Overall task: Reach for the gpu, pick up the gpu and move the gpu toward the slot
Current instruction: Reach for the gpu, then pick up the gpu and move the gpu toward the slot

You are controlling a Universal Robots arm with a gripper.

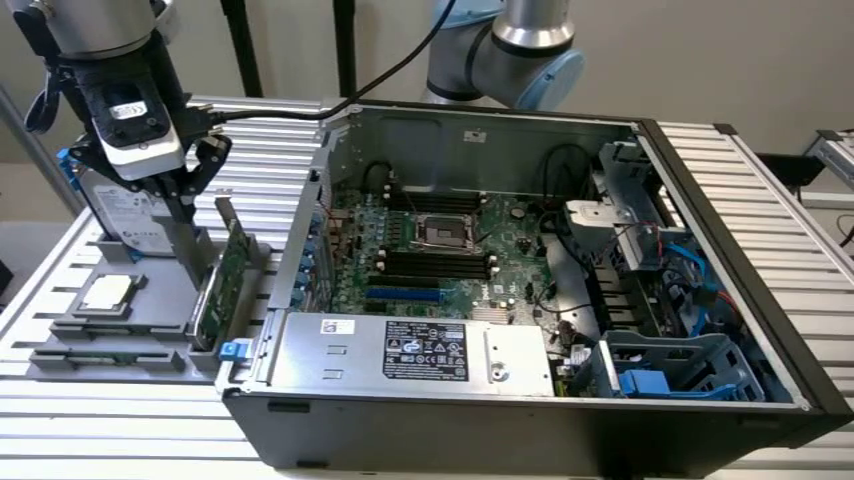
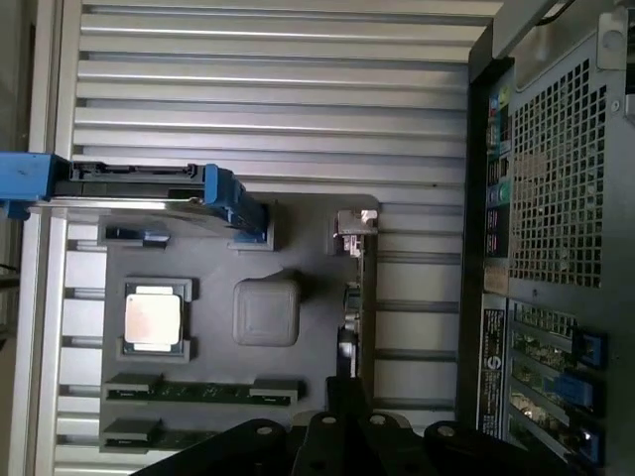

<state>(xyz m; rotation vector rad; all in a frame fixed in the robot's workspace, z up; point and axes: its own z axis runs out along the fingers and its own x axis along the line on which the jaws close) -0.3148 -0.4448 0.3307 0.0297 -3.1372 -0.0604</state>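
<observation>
The gpu (image 1: 224,282), a thin green card with a silver bracket at one end, stands on edge in the grey holder tray (image 1: 80,345) at the exterior view's left, just outside the open computer case (image 1: 694,200). My gripper (image 1: 178,212) hangs a little above the tray, in front of the card's bracket end and slightly to the exterior view's left of it, apart from it. In the wrist view the gpu (image 2: 352,297) appears edge-on, its bracket (image 2: 355,220) at the far end, with my gripper (image 2: 345,392) over its near end. A blue slot (image 1: 400,295) lies on the motherboard inside the case.
A silver hard drive with blue rails (image 1: 127,215) stands upright in the tray beside my gripper. A square CPU chip (image 1: 107,293) and memory sticks (image 2: 203,392) lie in the tray. The case's wall (image 1: 320,230) rises right beside the gpu. A power supply (image 1: 414,350) fills the case's front.
</observation>
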